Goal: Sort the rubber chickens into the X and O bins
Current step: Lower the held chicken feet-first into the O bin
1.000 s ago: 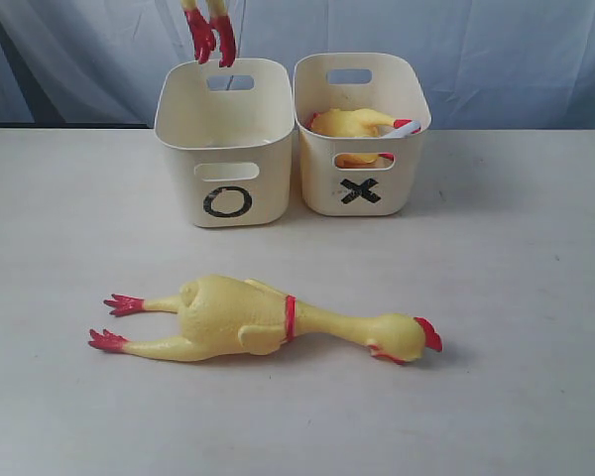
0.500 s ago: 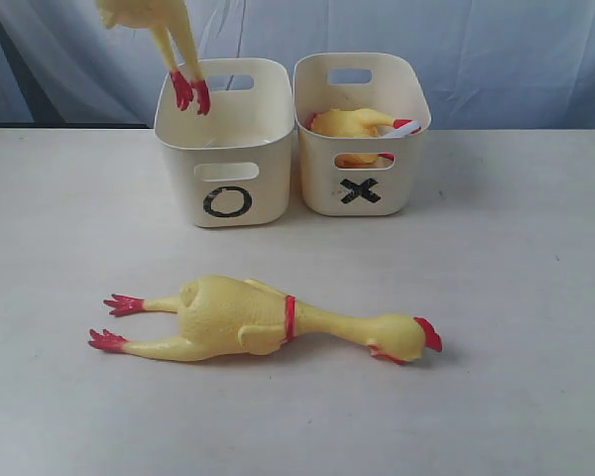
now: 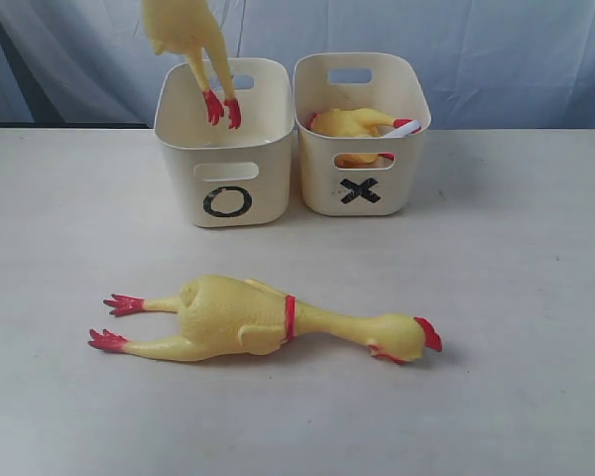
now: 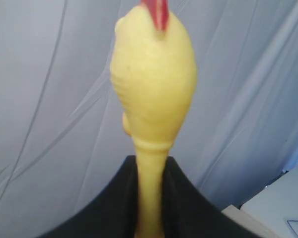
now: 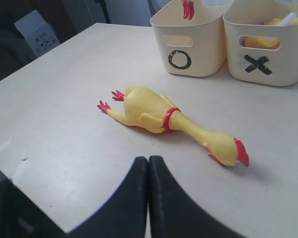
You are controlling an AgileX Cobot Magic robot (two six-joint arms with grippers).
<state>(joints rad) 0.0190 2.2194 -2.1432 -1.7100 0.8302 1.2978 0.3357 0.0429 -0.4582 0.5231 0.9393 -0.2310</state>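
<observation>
One long rubber chicken (image 3: 188, 40) hangs feet-down over the O bin (image 3: 226, 144), its red feet (image 3: 222, 107) just below the rim. My left gripper (image 4: 150, 163) is shut on this chicken's neck (image 4: 150, 193), with the head (image 4: 154, 74) sticking out beyond the black fingers. The gripper itself is out of the exterior view. A second long chicken (image 3: 268, 319) lies flat on the table in front of the bins; the right wrist view shows it too (image 5: 169, 119). The shorter chicken (image 3: 357, 124) with a white tube rests inside the X bin (image 3: 362, 139). My right gripper (image 5: 148, 166) is shut, empty, above the table.
The bins stand side by side at the back of the pale table (image 3: 516, 297), O on the left, X on the right. A blue-grey curtain (image 3: 516, 50) hangs behind them. A dark area with a box (image 5: 32, 32) lies beyond the table's edge.
The hanging chicken has come down and swung right: its feet went from above the O bin's back rim to inside the bin. The lying chicken and the right gripper have not moved.
</observation>
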